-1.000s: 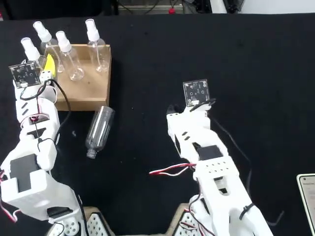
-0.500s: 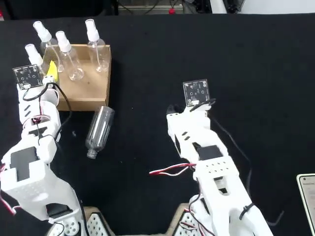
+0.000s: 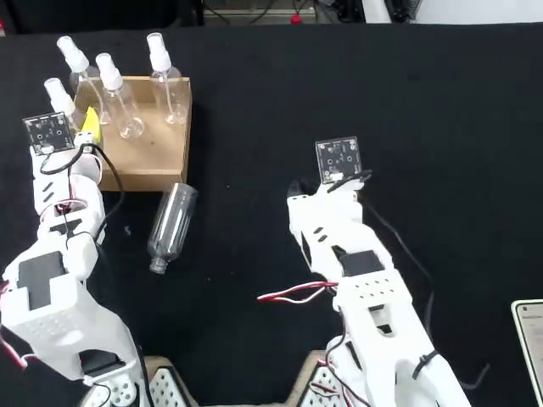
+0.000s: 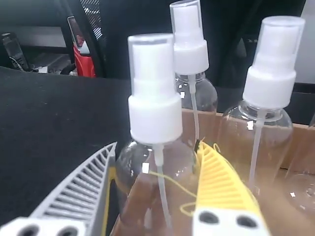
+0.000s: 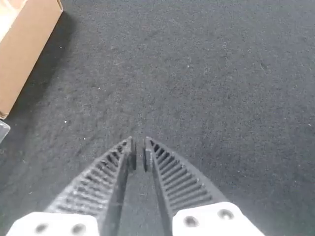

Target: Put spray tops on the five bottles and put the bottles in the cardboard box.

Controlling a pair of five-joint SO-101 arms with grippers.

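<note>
The cardboard box (image 3: 151,158) stands at the table's far left with three capped clear bottles (image 3: 119,102) upright inside. My left gripper (image 3: 76,120) is at the box's left wall, shut on a fourth bottle with a white spray top (image 3: 57,91). In the left wrist view that bottle (image 4: 154,105) sits between the grey and yellow fingers (image 4: 216,182), over the box's edge (image 4: 295,142). A bottle without a top (image 3: 170,222) lies on the cloth just in front of the box. My right gripper (image 3: 297,188) rests mid-table, shut and holding nothing (image 5: 139,155).
Black cloth covers the table. A white flat object (image 3: 531,335) lies at the near right edge. The box's corner (image 5: 19,44) shows far off in the right wrist view. Cables and gear sit beyond the far edge.
My left gripper has moved slightly down with the capped bottle in it. The right arm and the lying bottle have not moved.
</note>
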